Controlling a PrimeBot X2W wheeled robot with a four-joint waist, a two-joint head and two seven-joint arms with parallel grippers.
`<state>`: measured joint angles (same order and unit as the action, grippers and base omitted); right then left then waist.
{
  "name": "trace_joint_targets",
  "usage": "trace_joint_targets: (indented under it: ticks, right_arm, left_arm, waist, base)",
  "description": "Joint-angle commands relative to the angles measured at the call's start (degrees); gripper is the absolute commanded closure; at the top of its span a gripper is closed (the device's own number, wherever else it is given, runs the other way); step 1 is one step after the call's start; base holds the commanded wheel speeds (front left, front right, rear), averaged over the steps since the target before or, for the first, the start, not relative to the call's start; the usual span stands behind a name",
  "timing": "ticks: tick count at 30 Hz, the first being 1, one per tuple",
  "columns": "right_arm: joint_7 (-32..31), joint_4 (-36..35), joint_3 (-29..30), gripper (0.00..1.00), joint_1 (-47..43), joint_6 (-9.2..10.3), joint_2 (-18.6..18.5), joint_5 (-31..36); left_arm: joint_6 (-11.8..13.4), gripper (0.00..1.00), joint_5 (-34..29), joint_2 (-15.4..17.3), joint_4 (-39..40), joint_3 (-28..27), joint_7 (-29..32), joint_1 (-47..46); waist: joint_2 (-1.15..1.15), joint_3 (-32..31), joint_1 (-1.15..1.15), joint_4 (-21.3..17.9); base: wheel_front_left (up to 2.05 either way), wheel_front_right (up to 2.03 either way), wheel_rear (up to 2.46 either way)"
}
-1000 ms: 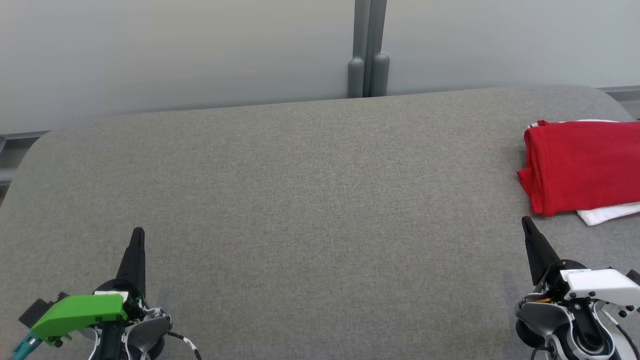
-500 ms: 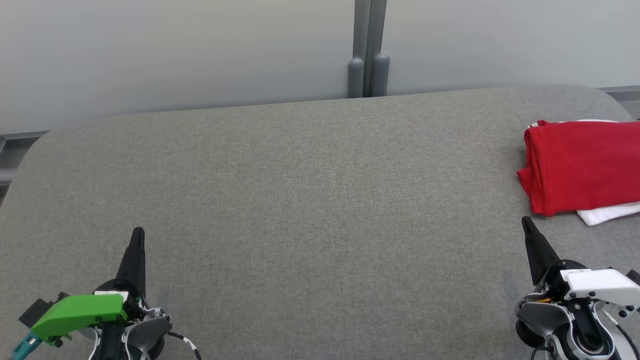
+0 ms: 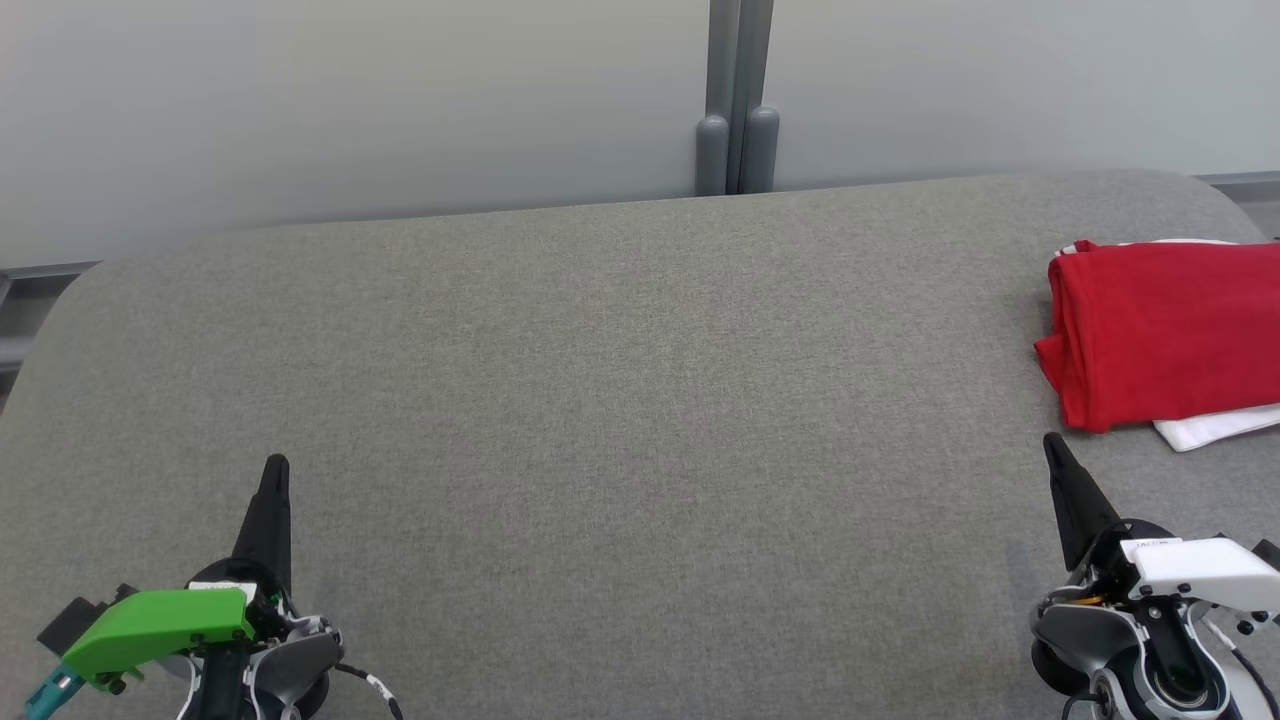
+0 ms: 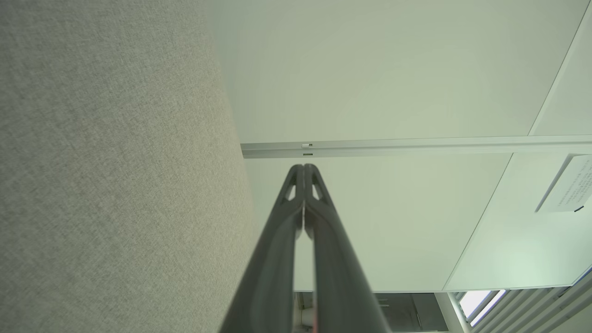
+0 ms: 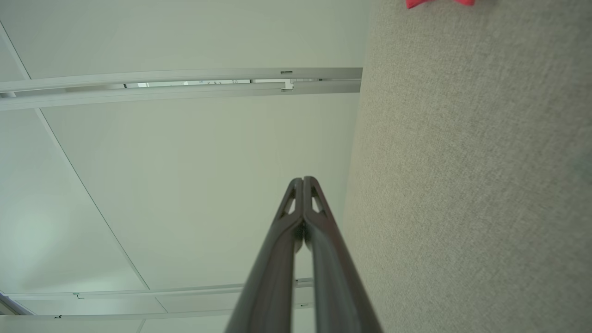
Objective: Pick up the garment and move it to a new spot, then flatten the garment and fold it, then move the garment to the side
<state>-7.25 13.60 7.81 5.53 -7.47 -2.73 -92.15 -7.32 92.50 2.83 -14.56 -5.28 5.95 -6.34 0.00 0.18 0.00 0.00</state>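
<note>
A folded red garment (image 3: 1165, 330) lies at the far right of the grey fabric table (image 3: 620, 400), on top of a folded white one (image 3: 1215, 425). A sliver of the red cloth (image 5: 439, 3) also shows at the top edge of the right wrist view. My left gripper (image 3: 275, 468) rests at the lower left, shut and empty, its fingers pressed together (image 4: 304, 167). At the lower right my right gripper (image 3: 1050, 442) is shut and empty too (image 5: 303, 179), just below and left of the garment's near corner, not touching it.
A pale wall (image 3: 350, 100) with a grey post (image 3: 738, 100) runs behind the table's far edge. The table's corners are rounded. A grey rail (image 3: 20, 290) shows at the far left.
</note>
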Motion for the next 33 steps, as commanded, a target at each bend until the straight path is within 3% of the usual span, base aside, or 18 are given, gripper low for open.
trace_joint_targets:
  ticks: [1, 33]
  right_arm:
    - [-0.14, 0.12, -0.08, 1.00, 0.54, -0.04, -0.29, -0.34]
    - [-0.13, 0.12, -0.08, 1.00, 0.54, -0.04, -0.29, -0.34]
  left_arm:
    - [-0.36, 1.00, 0.04, -0.02, 0.25, -0.10, 0.05, -0.67]
    - [-0.36, 1.00, 0.04, -0.02, 0.26, -0.09, 0.04, -0.66]
  waist:
    - [0.00, 0.00, 0.00, 0.00]
    - [0.00, 0.00, 0.00, 0.00]
  base:
    - [0.00, 0.00, 0.00]
    - [0.00, 0.00, 0.00]
